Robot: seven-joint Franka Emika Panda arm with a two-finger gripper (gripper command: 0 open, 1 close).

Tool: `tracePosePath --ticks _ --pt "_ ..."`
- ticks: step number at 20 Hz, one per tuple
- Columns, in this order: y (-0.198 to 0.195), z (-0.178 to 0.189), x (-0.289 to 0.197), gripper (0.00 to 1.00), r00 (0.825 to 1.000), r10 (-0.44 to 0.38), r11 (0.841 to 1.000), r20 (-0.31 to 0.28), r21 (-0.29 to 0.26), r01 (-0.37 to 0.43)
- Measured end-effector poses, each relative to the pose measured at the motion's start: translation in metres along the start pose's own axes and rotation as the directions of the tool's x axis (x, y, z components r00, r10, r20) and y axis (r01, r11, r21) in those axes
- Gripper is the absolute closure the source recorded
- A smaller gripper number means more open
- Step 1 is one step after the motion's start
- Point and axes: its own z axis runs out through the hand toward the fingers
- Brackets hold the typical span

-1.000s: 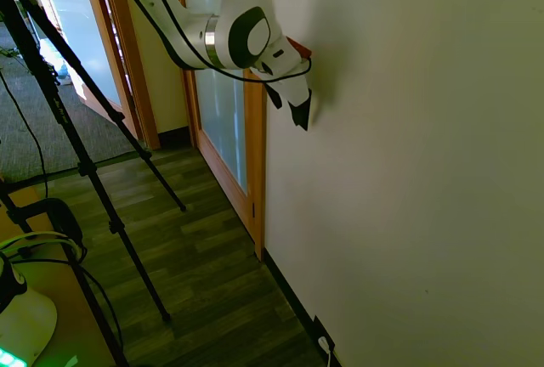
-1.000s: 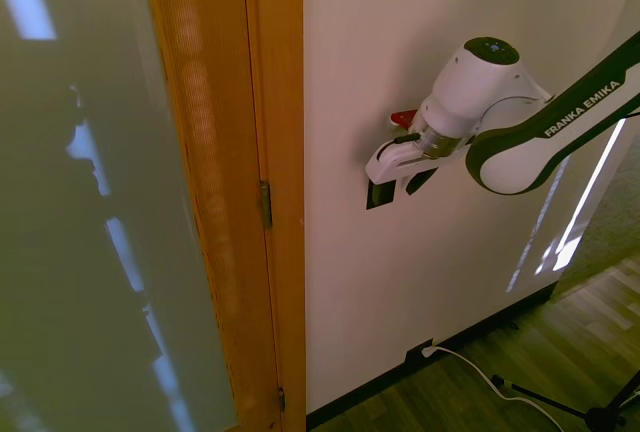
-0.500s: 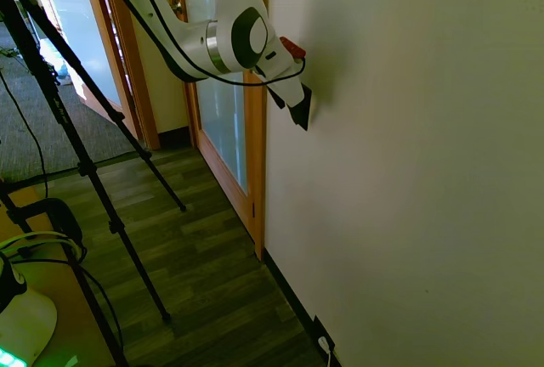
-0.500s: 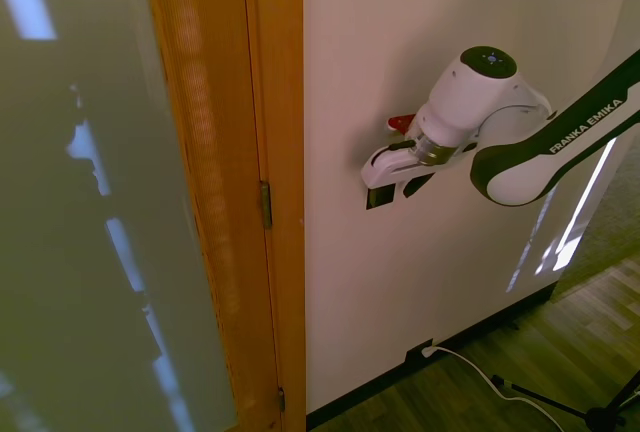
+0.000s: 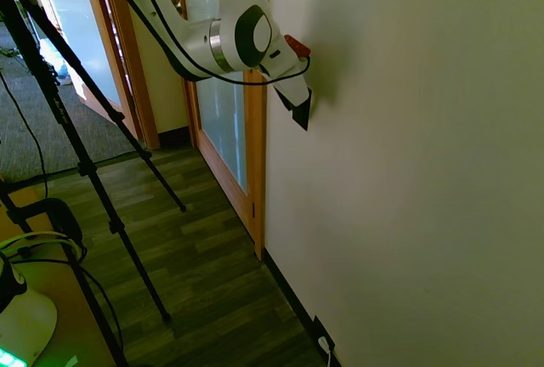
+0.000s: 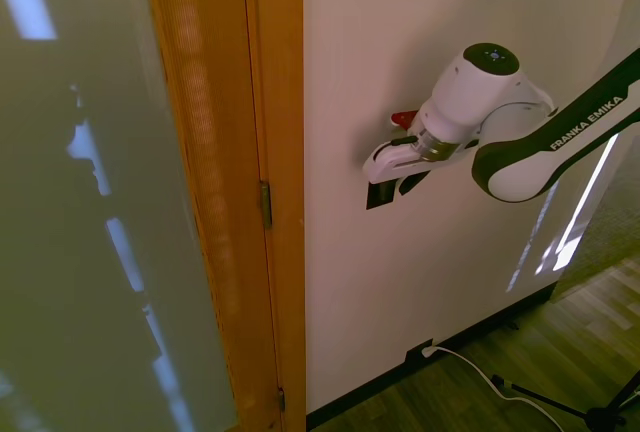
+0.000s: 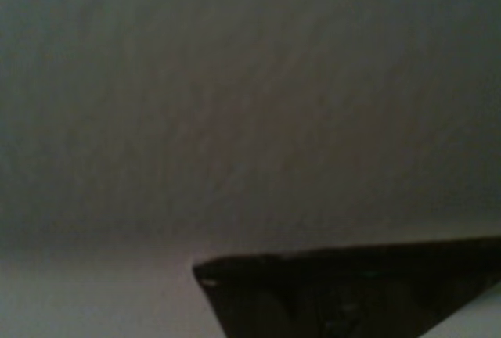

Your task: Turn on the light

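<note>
Second exterior view: the arm enters from the right and sets its gripper against the wall, just right of the wooden door frame. A small black upright switch sits on the wall directly under the gripper's white body, partly covered by it; whether the fingers touch it cannot be told, nor whether they stand apart or together. A red tab shows at the top of the gripper, next to the wall. Low on the wall, at the baseboard, a black outlet carries a white cord that runs out over the wood floor.

First exterior view: the arm comes from the left, its dark gripper tip meeting the wall; the switch is partly hidden behind it.

Wrist view: blurred grey wall fills the picture, with a dark wedge along the lower edge
</note>
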Motion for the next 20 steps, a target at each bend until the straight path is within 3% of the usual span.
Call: tracePosePath --ticks 15,20 --pt "-0.013 -0.006 0.000 1.00 1.000 -0.002 1.000 0.013 -0.008 0.003" --pt "-0.010 -0.051 0.014 1.00 1.000 -0.003 1.000 -0.022 0.024 0.004"
